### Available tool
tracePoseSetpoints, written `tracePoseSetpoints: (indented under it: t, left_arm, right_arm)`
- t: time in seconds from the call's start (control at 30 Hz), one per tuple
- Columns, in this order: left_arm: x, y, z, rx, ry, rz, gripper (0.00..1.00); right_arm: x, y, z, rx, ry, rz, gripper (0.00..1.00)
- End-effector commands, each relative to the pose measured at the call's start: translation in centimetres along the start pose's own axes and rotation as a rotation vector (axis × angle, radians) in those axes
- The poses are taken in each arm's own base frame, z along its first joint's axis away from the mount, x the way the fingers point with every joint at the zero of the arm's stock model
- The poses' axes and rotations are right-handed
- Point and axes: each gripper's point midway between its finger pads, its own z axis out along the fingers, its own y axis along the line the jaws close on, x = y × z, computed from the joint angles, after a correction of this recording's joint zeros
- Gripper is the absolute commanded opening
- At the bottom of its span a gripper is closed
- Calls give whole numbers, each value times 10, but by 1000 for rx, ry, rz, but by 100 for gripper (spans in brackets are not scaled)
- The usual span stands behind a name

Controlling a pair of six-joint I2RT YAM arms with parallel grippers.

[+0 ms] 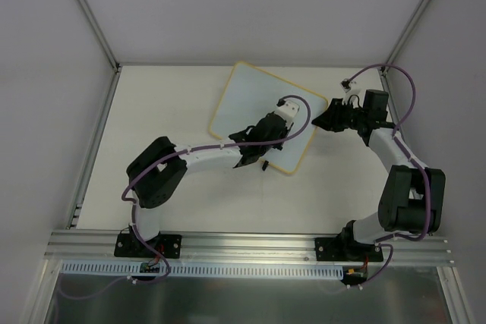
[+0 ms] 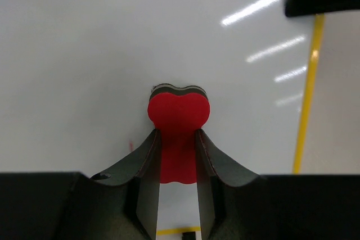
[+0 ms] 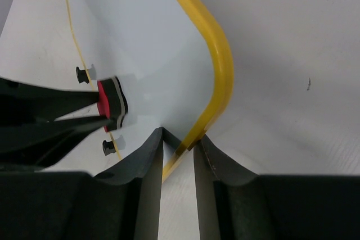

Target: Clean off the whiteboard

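Left wrist view: the red eraser [image 2: 179, 113] is gripped by the left fingers [image 2: 140, 164] and set against the whiteboard [image 1: 243, 96], which spreads beneath and ahead of them. Its yellow frame [image 3: 222, 77] is clamped at the right corner by the right fingers [image 3: 143, 164].

Both arms out, both grippers biting.
On the left arm [image 1: 199, 158]: elbow folded back, wrist slung forward-right, left gripper [image 2: 178, 141] pinching red eraser [image 2: 179, 113]. On the right arm [image 1: 399, 161]: reaching in leftward, right gripper [image 3: 179, 144] nipping whiteboard [image 3: 224, 74] rim.
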Motion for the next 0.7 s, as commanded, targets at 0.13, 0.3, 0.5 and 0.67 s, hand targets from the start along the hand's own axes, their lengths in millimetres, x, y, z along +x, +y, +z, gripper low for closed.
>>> tracePoseSetpoints:
  t: [0.13, 0.3, 0.5, 0.67]
  left_arm:
    - [81, 26, -4, -96, 203, -69, 0]
    - [54, 98, -15, -273, 127, -194, 0]
    - [48, 111, -8, -276, 120, -198, 0]
    - [64, 69, -1, -180, 156, -163, 0]
  right_arm:
    - [-1, 3, -2, 3, -17, -106, 0]
    - [-1, 4, -3, 5, -21, -111, 0]
    - [-1, 4, -4, 13, -22, -115, 0]
    - [0, 3, -4, 16, -21, -114, 0]
